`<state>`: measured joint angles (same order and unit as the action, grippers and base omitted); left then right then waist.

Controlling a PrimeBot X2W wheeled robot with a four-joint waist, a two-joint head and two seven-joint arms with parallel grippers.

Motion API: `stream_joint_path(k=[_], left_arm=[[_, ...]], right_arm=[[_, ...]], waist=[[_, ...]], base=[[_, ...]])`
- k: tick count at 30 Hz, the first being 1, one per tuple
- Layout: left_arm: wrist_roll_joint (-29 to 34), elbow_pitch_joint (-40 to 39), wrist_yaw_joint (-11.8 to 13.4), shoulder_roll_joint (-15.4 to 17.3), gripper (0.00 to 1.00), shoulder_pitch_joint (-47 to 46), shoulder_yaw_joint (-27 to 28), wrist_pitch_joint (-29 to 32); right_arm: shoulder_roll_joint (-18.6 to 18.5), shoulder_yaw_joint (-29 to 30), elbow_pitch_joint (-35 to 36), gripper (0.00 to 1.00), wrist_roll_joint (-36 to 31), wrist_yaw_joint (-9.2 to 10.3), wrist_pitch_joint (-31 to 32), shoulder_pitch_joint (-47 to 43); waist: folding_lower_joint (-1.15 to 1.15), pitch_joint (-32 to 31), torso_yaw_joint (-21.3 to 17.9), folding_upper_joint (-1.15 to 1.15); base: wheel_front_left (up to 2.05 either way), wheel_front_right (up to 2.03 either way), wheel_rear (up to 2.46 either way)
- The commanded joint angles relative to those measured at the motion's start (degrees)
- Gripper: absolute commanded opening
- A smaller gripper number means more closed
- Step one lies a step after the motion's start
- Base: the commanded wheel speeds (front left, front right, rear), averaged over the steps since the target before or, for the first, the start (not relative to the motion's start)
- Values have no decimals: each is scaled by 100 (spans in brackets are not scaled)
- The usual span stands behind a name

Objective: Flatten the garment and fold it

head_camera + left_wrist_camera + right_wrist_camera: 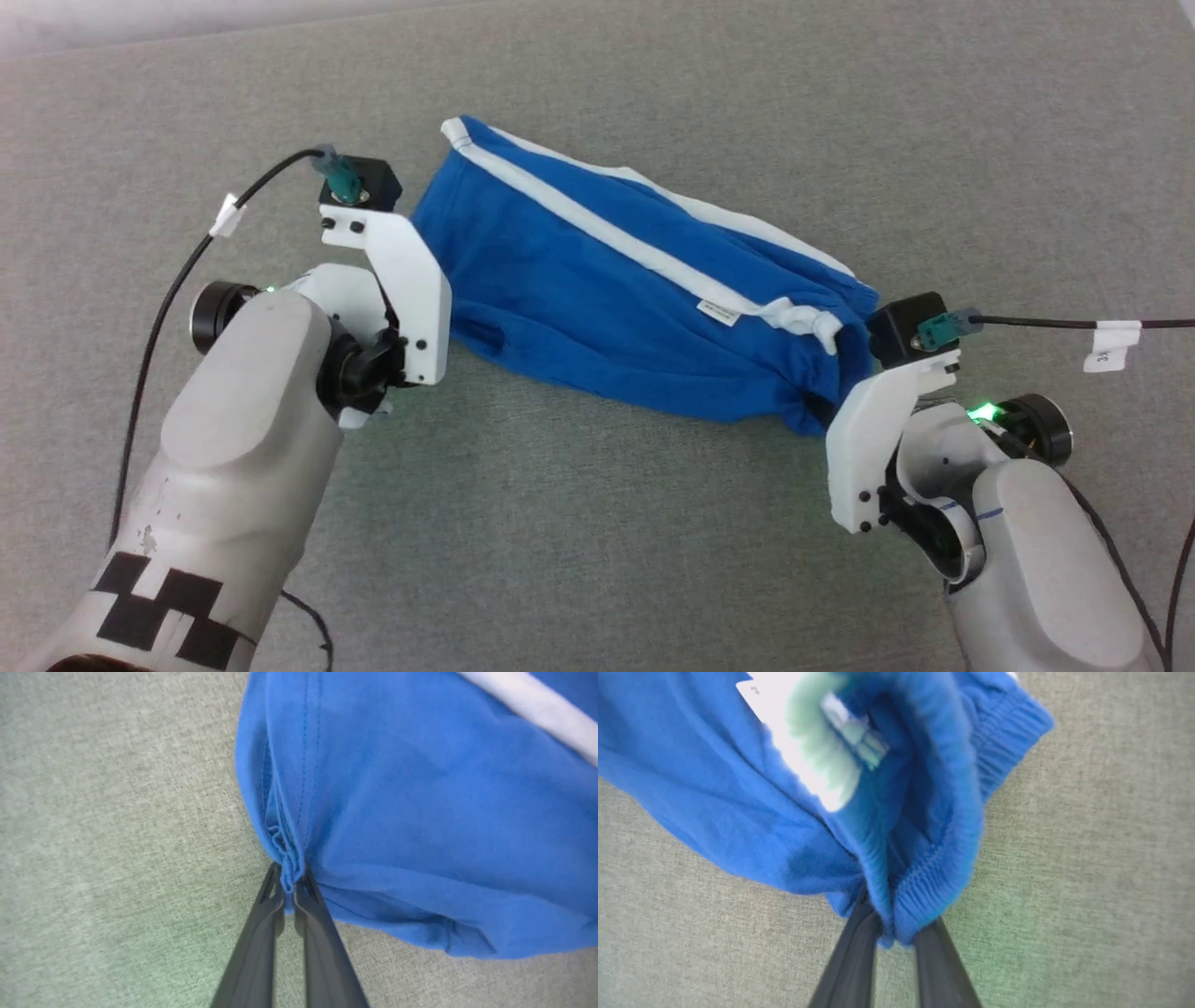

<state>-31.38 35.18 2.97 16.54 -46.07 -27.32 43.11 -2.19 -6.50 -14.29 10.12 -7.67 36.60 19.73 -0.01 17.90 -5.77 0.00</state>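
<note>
Head view, garment, ends pinched by left pincer, right pincer

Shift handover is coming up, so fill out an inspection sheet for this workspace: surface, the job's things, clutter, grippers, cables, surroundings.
Surface: grey woven surface, smooth and even.
Job's things: blue shorts with white stripes, bunched lengthwise between the two arms, not yet flat; white label facing up.
Clutter: nothing seen.
Grippers: left gripper shut on a gathered seam fold at one end of the shorts; right gripper shut on the elastic waistband at the other end.
Cables: left black cable and right black cable run to the wrist cameras, each with a white tag.
Surroundings: pale strip at the far edge, too blurred to identify.
</note>
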Motion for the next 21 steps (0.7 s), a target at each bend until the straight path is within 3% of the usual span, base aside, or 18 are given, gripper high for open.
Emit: stream_joint_path(k=[1, 9, 14, 21], left_arm=[[-49, 140, -64, 20, 0, 272, -62, 108], [-550, -48, 83, 32, 0, 339, 593, -540], [-673, -236, 19, 148, 0, 557, 737, -768], [-1102, -950, -9, 38, 0, 1443, 1058, -1237]], right_arm=[[-69, 69, -119, 0, -51, 19, 8, -58], [-69, 58, -107, 0, -41, 19, 17, -4], [-81, 18, -39, 0, -198, 19, 251, 6], [-716, -45, 171, 0, 67, 19, 757, -68]], waist=[[1, -14, 52, 0], [1, -210, 264, 0], [1, -408, 488, 0], [1, -717, 812, 0]], base=[[0, 0, 0], [0, 0, 0], [0, 0, 0], [0, 0, 0]])
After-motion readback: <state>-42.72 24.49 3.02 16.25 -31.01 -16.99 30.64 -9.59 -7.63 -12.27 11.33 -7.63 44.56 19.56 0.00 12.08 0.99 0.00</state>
